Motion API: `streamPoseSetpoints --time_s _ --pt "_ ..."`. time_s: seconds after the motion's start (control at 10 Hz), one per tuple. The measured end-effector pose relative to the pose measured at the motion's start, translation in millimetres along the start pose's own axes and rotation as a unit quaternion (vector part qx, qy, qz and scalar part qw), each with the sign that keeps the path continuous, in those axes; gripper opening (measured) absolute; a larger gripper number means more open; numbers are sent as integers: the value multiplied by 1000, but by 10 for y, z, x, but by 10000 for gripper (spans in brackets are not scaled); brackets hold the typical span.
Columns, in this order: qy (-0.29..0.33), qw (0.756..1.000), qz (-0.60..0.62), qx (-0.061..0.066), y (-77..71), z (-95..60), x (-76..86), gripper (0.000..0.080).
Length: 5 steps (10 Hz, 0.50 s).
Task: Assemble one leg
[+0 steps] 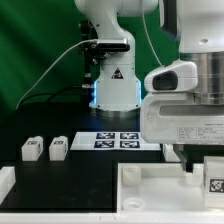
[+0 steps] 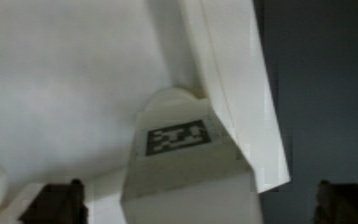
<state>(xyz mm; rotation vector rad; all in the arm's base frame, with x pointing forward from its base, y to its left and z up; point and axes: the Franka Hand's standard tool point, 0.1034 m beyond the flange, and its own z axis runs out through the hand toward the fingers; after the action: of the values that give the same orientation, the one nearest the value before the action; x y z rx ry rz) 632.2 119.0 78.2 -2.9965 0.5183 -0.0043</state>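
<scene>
In the wrist view a white leg (image 2: 190, 165) with a black-and-white tag stands between my two dark fingertips (image 2: 51, 203), with a gap on each side. My gripper (image 2: 197, 208) is open around it. The leg rests against the white panel (image 2: 69, 80), close to its raised rim. In the exterior view my gripper (image 1: 200, 163) hangs low at the right over the panel (image 1: 150, 190), and the tagged leg (image 1: 214, 182) shows just below it. Two more legs (image 1: 32, 149) (image 1: 58, 148) lie on the black table at the exterior view's left.
The marker board (image 1: 118, 139) lies on the table in front of the robot base (image 1: 112, 85). A white block (image 1: 5, 183) sits at the exterior view's left edge. Dark table (image 2: 327, 90) shows beside the panel's rim.
</scene>
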Motion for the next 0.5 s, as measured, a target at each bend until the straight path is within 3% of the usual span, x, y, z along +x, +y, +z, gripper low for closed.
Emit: streamPoseSetpoints --time_s 0.1,0.2,0.3,0.4,0.5 --pt "0 1000 2 0 2 2 -2 640" --pt "-1 999 40 1 -4 3 -5 478" --pt "-2 994 109 4 -16 4 -11 478" --pt "-3 987 163 3 1 8 -12 298" --pt "-3 977 211 2 13 10 -8 298"
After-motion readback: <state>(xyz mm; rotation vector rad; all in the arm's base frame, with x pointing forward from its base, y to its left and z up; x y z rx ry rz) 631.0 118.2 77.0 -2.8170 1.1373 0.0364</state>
